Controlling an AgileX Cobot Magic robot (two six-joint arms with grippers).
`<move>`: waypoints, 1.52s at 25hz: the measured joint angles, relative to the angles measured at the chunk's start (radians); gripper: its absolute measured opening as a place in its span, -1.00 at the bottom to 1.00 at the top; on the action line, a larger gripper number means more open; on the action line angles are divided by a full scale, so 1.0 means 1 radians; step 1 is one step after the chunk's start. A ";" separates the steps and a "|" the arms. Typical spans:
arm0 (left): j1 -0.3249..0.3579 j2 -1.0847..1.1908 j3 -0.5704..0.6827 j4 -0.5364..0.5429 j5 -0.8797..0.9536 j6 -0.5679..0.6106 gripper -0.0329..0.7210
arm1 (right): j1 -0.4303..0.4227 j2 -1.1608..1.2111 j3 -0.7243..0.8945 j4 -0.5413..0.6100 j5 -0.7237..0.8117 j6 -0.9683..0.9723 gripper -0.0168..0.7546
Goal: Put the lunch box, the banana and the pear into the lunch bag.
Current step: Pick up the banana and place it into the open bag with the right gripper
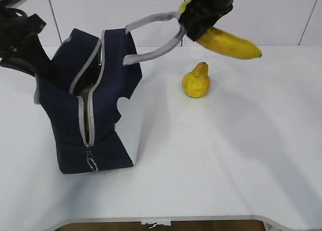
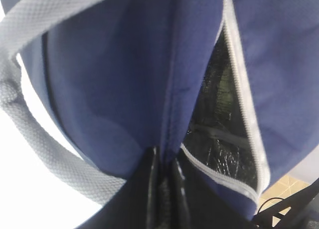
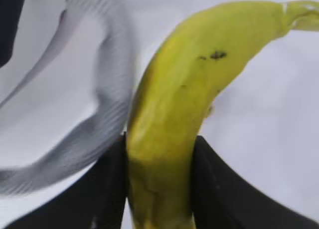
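- Clamping the long curved yellow banana (image 3: 174,119) mid-body in the right gripper (image 3: 159,184), aloft beside a grey webbing handle (image 1: 156,37).
- Pinching a fold of the boxy navy-blue fabric lunch bag (image 2: 124,89) in the left gripper (image 2: 164,189), zipper mouth agape.
- Leaving the plump yellow pear (image 1: 196,81) on the white table (image 1: 226,155); lunch box unseen.
- Next, probably: carrying leftward, lowering through the opening, clearing the handle.

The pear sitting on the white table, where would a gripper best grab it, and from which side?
Probably from above, closing on the wide lower body of the small plump yellow pear. It stands upright on the white table with its narrow neck and stem up, too thin and tapered to hold; nothing crowds its sides.
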 joint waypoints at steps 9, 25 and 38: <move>0.000 0.000 0.000 -0.004 0.000 0.000 -0.88 | 0.000 -0.077 0.000 -0.175 0.004 0.058 -0.23; 0.000 0.000 0.000 -0.004 0.000 0.000 -0.88 | 0.000 -0.071 0.000 0.910 -0.268 0.208 -0.23; 0.000 0.000 0.000 -0.004 0.000 0.000 -0.88 | 0.029 0.156 0.000 1.364 -0.309 0.071 -0.23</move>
